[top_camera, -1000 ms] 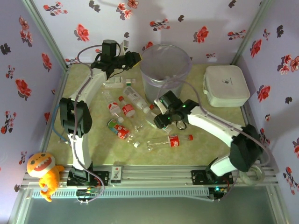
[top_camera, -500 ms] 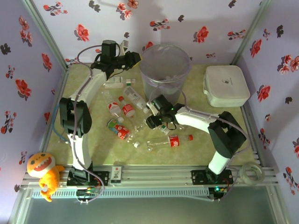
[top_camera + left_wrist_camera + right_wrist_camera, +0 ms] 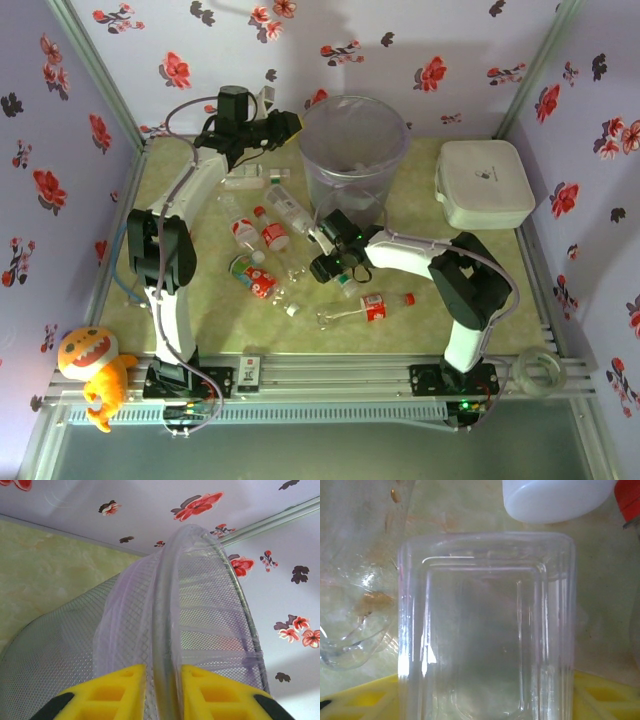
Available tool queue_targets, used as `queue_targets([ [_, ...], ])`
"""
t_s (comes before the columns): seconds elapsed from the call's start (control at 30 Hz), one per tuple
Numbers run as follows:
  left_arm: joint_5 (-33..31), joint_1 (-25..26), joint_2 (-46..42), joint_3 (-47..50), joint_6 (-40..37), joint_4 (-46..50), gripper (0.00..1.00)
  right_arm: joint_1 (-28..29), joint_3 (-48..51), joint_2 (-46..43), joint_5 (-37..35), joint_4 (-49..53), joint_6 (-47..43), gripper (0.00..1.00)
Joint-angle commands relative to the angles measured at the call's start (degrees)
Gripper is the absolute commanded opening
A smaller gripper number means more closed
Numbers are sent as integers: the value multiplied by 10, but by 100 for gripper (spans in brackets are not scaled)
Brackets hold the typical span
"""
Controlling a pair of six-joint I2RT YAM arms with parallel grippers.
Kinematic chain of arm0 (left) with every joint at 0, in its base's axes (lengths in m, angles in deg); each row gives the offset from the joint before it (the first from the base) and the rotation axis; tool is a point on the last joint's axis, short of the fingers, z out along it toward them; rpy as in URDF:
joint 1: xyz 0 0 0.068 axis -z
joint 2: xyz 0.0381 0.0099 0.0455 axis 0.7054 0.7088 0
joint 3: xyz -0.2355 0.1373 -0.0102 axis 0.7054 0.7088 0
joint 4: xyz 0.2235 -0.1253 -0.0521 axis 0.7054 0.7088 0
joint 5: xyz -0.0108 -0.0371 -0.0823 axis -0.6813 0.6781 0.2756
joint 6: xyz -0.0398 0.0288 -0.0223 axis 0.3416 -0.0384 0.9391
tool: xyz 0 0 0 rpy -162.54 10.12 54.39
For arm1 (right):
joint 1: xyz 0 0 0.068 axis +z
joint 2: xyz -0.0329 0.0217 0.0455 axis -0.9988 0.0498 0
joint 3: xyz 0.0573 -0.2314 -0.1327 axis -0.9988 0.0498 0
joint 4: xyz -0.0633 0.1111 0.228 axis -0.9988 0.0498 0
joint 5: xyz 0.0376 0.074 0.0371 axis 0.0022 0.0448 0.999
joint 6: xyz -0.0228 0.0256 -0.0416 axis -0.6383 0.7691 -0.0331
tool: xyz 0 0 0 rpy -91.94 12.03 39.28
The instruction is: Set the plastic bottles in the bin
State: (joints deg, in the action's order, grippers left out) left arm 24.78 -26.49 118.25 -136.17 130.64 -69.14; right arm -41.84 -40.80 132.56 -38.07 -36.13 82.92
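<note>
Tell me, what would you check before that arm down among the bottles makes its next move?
1. Bottle lined up: ok. A clear square-sided bottle sits between the fingers of the right gripper.
2. Grip tight enough to lift: cannot tell. The fingers flank the bottle, but firm contact is not visible.
3. Bin steadied: ok. The left gripper is shut on the rim of the bin.
4. Bin mouth open: ok. Seen from above, it is uncovered.
5. Room to lift: not ok. Another clear bottle and a white cap lie close by and might get dragged along.
</note>
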Motion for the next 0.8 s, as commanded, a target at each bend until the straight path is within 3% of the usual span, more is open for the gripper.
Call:
queue_targets([
  [0.0,-6,-2,10,7,-10,54,25,6,-18,-9,-22,16,1,62],
  [0.4,-5,-3,13,7,-7,48,25,23,-101,-135,-42,162,-50,58],
  [0.67,-6,-3,16,12,-3,40,25,24,-180,-225,48,232,-62,53],
  [0.77,-5,-3,17,12,-1,38,25,22,-218,-245,44,229,-60,52],
])
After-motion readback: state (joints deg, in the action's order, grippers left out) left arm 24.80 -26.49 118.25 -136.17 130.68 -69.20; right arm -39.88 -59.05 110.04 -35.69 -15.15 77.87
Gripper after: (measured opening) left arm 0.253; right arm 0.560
